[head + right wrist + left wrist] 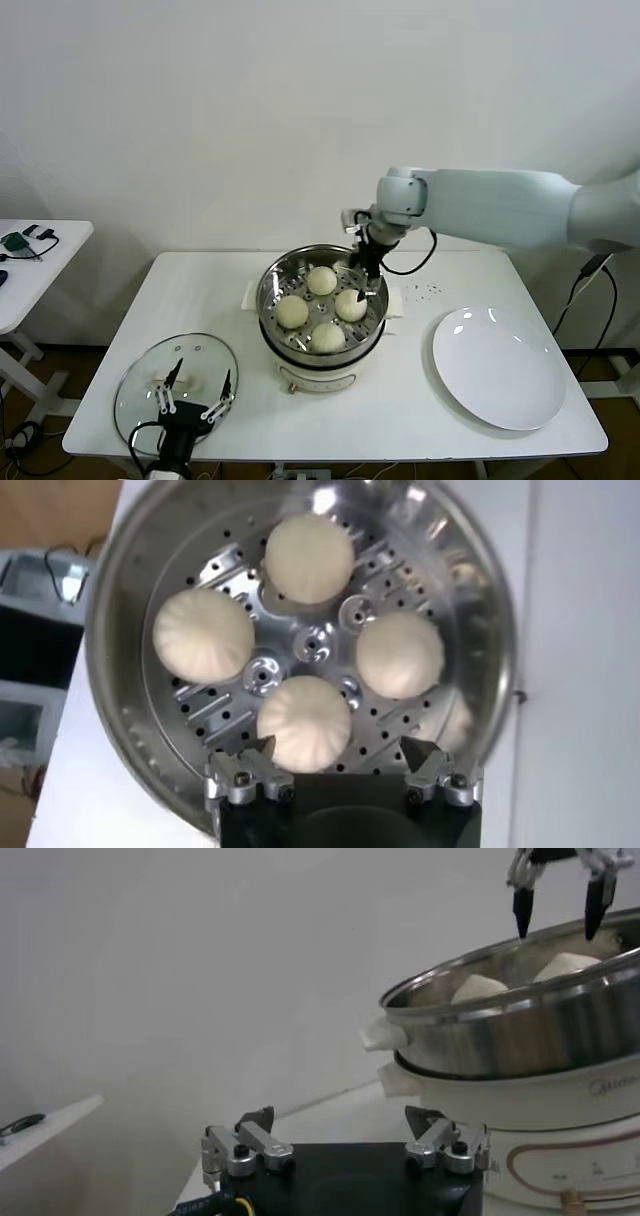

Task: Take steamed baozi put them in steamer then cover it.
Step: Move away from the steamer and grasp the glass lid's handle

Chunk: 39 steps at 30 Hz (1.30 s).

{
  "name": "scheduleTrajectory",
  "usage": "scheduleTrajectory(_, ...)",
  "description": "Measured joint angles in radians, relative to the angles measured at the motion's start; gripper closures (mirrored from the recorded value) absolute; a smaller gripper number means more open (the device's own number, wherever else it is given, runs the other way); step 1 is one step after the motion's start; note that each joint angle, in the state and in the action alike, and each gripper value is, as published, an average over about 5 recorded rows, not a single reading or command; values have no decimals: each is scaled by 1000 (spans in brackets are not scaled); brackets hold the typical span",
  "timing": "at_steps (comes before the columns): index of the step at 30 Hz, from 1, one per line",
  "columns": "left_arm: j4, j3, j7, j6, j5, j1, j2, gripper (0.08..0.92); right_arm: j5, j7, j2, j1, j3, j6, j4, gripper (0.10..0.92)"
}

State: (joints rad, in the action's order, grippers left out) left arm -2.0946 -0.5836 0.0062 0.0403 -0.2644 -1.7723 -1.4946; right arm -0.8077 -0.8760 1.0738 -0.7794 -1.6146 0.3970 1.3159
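Steel steamer point(520, 1033), "Midea" on base, four baozi point(304, 723) inside

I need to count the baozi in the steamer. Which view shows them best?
The right wrist view: all four baozi sit unobstructed on the steamer's tray. The head view shows four, smaller; the left wrist view shows only two tops above the rim.
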Motion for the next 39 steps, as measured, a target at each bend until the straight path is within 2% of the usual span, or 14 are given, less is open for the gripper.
scheduleTrajectory(6,1,5,1,-2,-13,6,-3,177,-7,34,-103,2,44,-60,46,203)
scheduleTrajectory(12,-2,3,-2,-7,-25,15,-8,177,-18,166,-237,83,138,-174,96,203)
scheduleTrajectory(22,-15,0,-19,-17,-79,30,-17,177,17,414,-429,539,595,-393,156,203)
scheduleTrajectory(29,-15,-6,-28,-29,-143,36,-19,177,82,531,-454,967,1044,-505,185,203)
scheduleTrajectory(39,-15,-35,-38,-46,-362,44,-22,177,137,623,-390,1494,1572,-594,238,203)
